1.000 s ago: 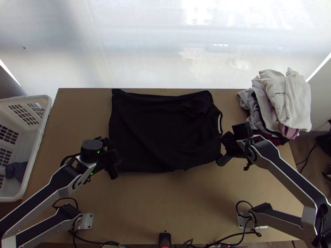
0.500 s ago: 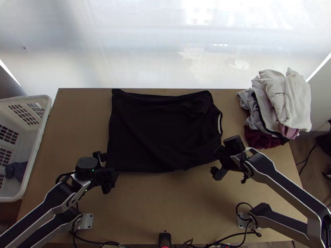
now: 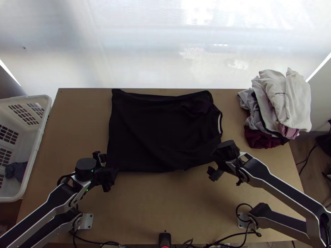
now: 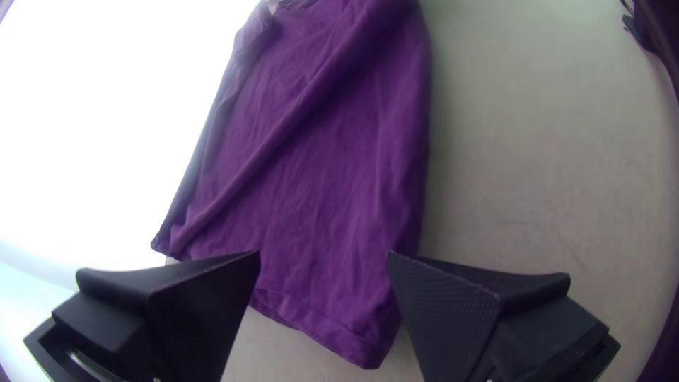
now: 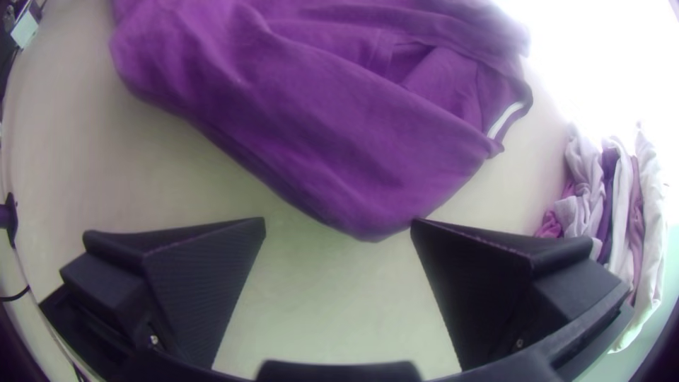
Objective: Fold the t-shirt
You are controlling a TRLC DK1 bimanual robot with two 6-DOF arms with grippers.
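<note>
Near edge, mid: small blk upright device (image 3: pixel 164 239), cables (image 3: pixel 238 244) running by it on the lt wood table (image 3: pixel 165 211). Mounting plates at both arm bases, L plate (image 3: pixel 86 221) & R plate (image 3: pixel 242 221).

L gripper (image 3: pixel 106 168) over table at near corner of shirt's hem end. L wrist view: fingers wide apart, hem corner seen btwn/beyond tips, nothing gripped; contact w/ cloth can't tell.

R gripper (image 3: pixel 212 165) at near side of shirt's neck end. R wrist view: fingers wide apart, nothing gripped; a rounded cloth corner lies just beyond the gap. Contact w/ cloth can't tell.

T-shirt (image 3: pixel 161 132): dk, mid-table, on its side, hem twd L arm, neck twd R arm; white strip (image 3: pixel 219 124) at neckline. Lies spread approx. flat, long diag. crease across body; neck end more rumpled, overlapping folds per R wrist view. No. of layers can't tell. Far side runs close to table's far edge.

Beyond L side of table: white basket (image 3: pixel 38 140) w/ slotted walls, dk cloth (image 3: pixel 16 171) inside.

Far R corner: clothes pile (image 3: pixel 285 99), white/grey/pink on top, dk red garment (image 3: pixel 265 139) at bottom, near side.

Past far edge: bright white backdrop (image 3: pixel 145 49).
</note>
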